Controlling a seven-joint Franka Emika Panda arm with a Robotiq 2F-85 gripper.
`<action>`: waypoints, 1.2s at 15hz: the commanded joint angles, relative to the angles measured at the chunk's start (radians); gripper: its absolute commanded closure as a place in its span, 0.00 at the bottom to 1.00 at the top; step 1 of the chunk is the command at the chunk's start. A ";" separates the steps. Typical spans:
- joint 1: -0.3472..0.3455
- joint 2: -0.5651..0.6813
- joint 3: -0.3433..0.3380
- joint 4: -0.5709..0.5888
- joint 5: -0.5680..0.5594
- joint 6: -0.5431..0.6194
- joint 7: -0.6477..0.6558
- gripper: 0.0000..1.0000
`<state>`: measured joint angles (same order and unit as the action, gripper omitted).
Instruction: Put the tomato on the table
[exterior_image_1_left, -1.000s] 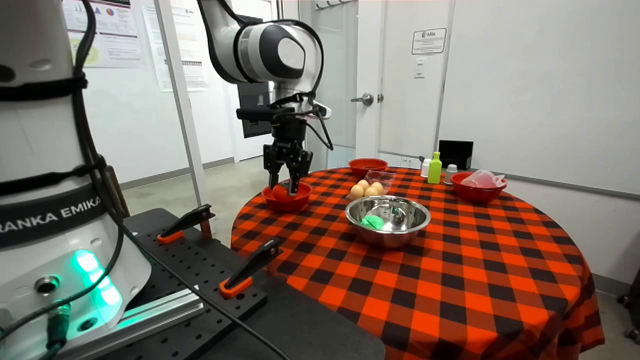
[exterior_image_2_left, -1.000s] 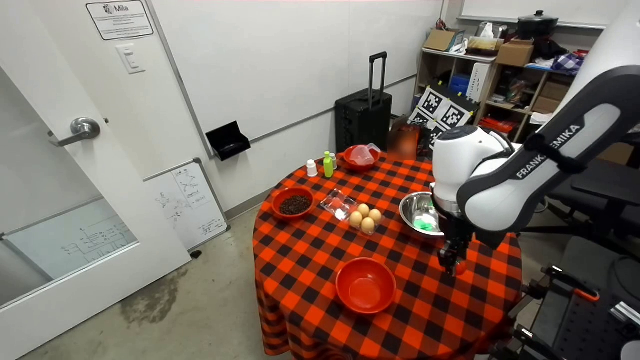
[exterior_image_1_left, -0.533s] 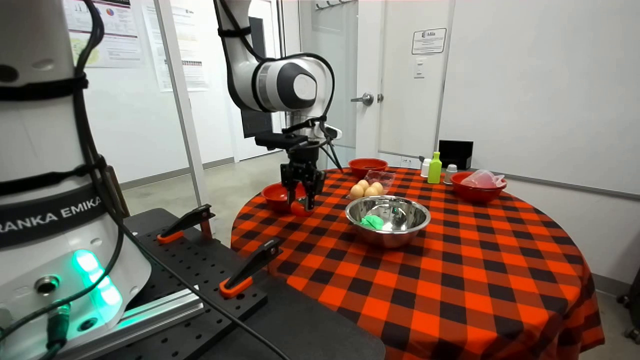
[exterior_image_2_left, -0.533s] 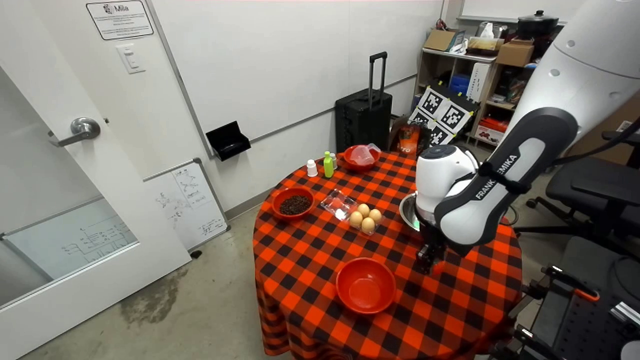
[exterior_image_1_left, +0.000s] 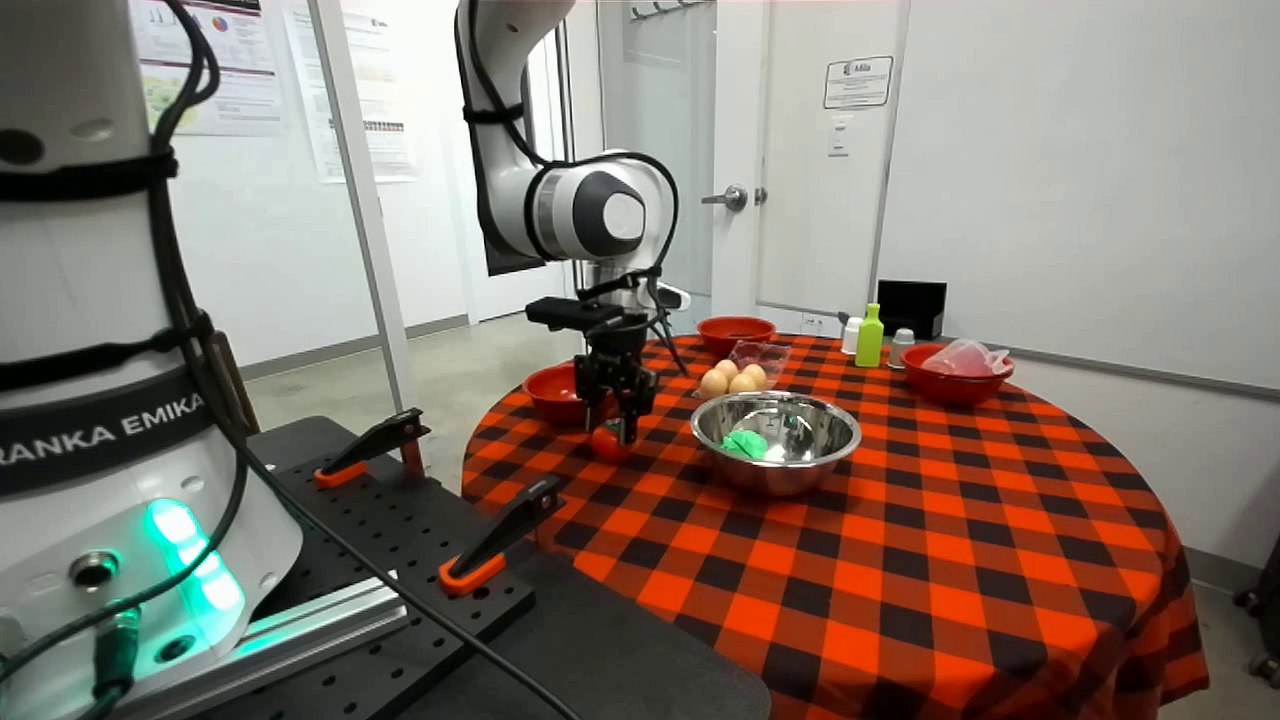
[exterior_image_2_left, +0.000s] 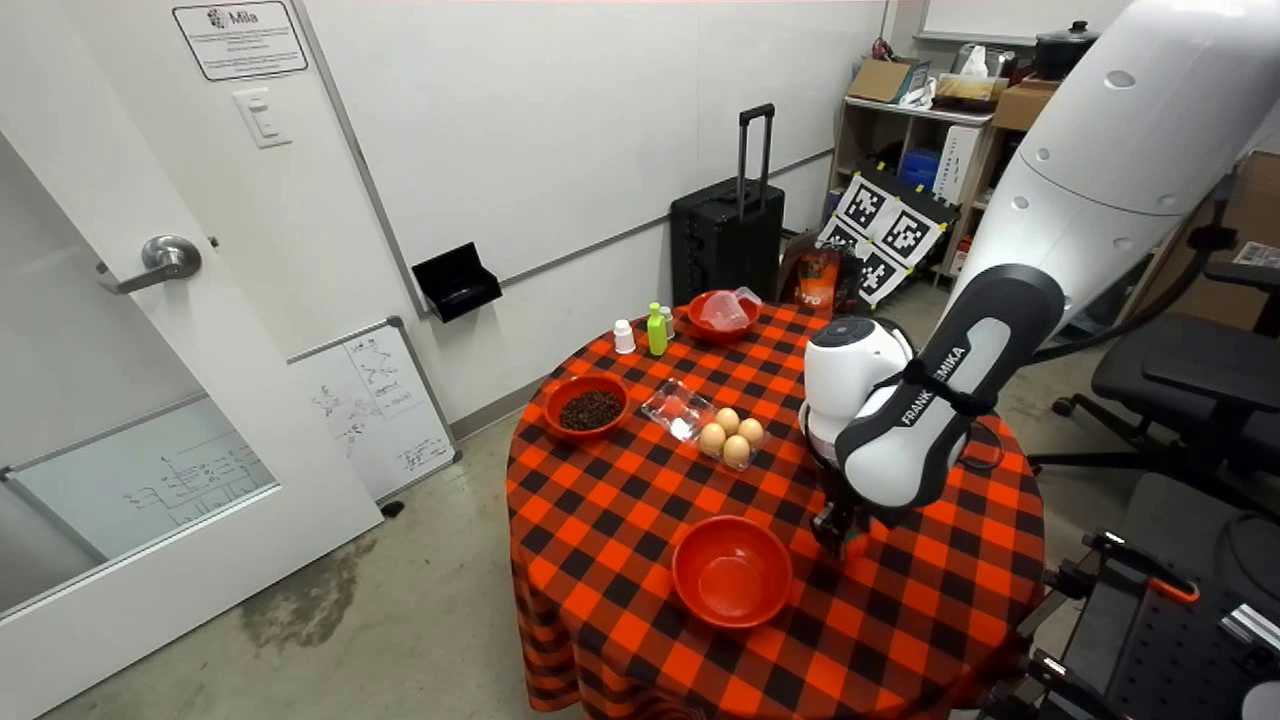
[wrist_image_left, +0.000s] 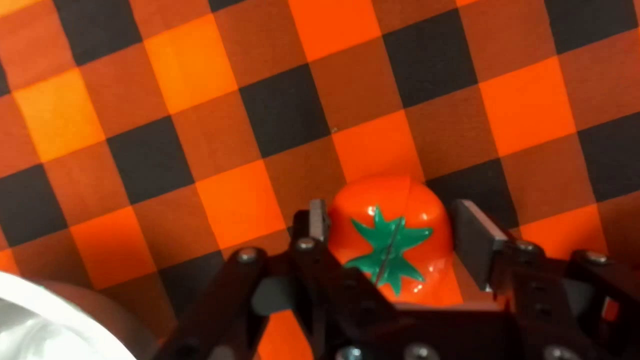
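The tomato (exterior_image_1_left: 611, 445) is red with a green star-shaped top. It is low over the checked tablecloth of the table (exterior_image_1_left: 950, 560), close to the near red bowl; I cannot tell whether it touches the cloth. My gripper (exterior_image_1_left: 611, 432) points down with its fingers on both sides of the tomato. In the wrist view the tomato (wrist_image_left: 390, 245) fills the space between the fingertips of the gripper (wrist_image_left: 390, 220), which look shut on it. In an exterior view the tomato (exterior_image_2_left: 856, 546) is partly hidden by the gripper (exterior_image_2_left: 838, 538).
A red bowl (exterior_image_2_left: 735, 580) stands beside the gripper. A steel bowl (exterior_image_1_left: 775, 475) with a green item stands on the other side and shows in the wrist view (wrist_image_left: 60, 310). Eggs (exterior_image_2_left: 731, 437), a bowl of dark beans (exterior_image_2_left: 588, 408), and a green bottle (exterior_image_2_left: 656, 330) stand farther off.
My gripper has moved down and closer to the near red bowl, toward the steel bowl's side. The tomato has moved with it, from higher up to close above or on the cloth.
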<state>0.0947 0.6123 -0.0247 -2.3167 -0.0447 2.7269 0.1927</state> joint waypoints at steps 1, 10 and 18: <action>0.023 0.037 -0.019 0.032 0.016 0.019 0.026 0.63; 0.005 0.025 -0.015 0.027 0.036 0.007 0.032 0.00; -0.081 -0.123 0.062 -0.054 0.134 -0.024 -0.047 0.00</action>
<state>0.0472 0.5792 0.0049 -2.3160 0.0453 2.7212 0.1923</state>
